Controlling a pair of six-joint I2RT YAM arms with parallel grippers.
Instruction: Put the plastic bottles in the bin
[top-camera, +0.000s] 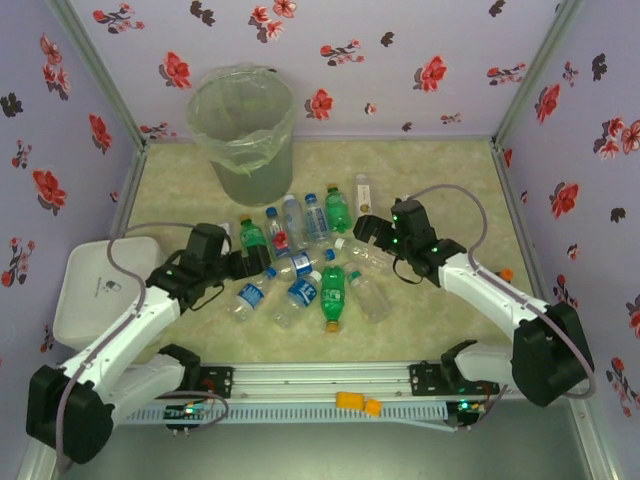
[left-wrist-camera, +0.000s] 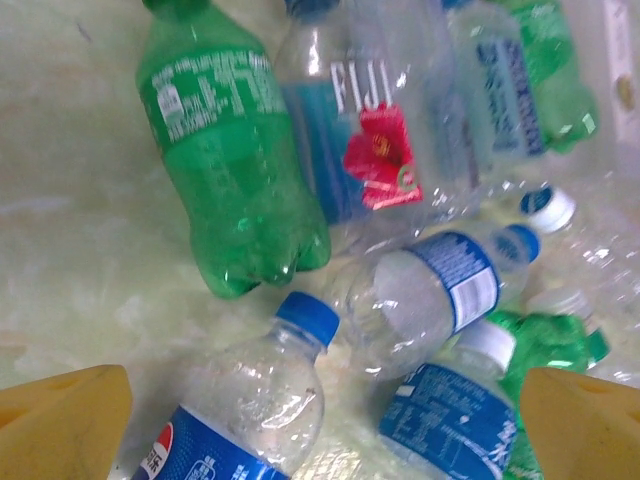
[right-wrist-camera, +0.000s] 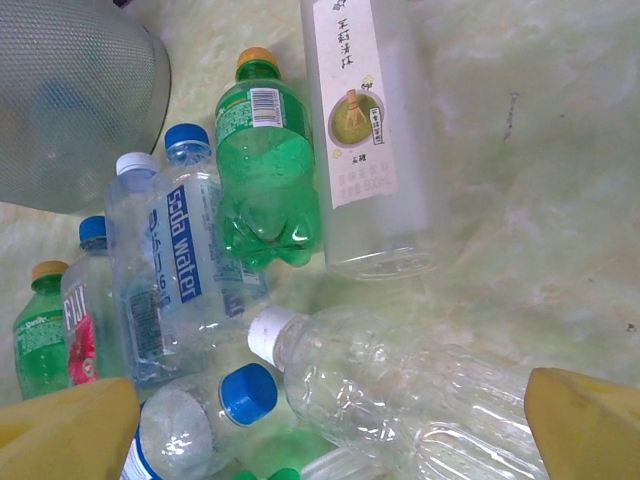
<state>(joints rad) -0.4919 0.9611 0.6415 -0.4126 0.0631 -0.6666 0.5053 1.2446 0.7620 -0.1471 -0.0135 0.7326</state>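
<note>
Marbled cream tabletop (top-camera: 450, 190) is carrying crinkly clear and green plastic bottles (top-camera: 305, 255), lying heaped mid-table before the tapered, bag-lined bin (top-camera: 243, 130). Left gripper (top-camera: 255, 264) and right gripper (top-camera: 364, 228) are hovering alongside, fingers spread apart.

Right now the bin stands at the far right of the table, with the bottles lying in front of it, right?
Not quite. The top view shows the bin at the far left of the table, not the right. The bottles do lie in front of it.
</note>
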